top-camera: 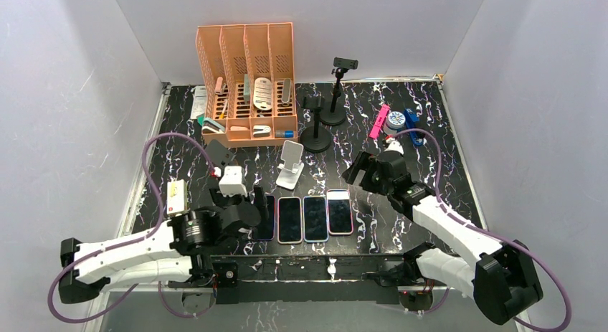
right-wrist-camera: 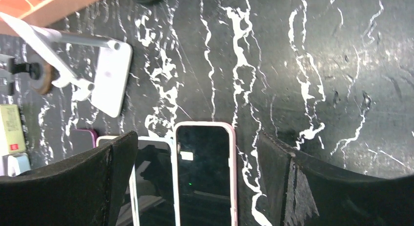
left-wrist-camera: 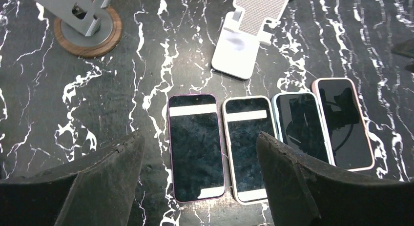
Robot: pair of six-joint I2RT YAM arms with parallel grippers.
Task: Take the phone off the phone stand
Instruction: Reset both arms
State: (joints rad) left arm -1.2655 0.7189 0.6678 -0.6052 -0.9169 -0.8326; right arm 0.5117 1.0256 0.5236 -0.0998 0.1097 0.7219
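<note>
Top external view puts the pink-cased phone (top-camera: 339, 211) flat on the table, screen up, just nearer the arm bases than the white phone stand (top-camera: 290, 165) and a little to its right. It is the right end of a row of four phones. Its long axis runs from the bases toward the stand. The stand's cradle holds nothing, so the removal looks done. The right gripper (right-wrist-camera: 196, 136) hangs beyond this phone's far end and off to its right with its fingers spread wide, gripping nothing. The left gripper (left-wrist-camera: 200, 135), also spread and empty, hovers on the stand's near left over the row's other end, so the right arm is nearer.
</note>
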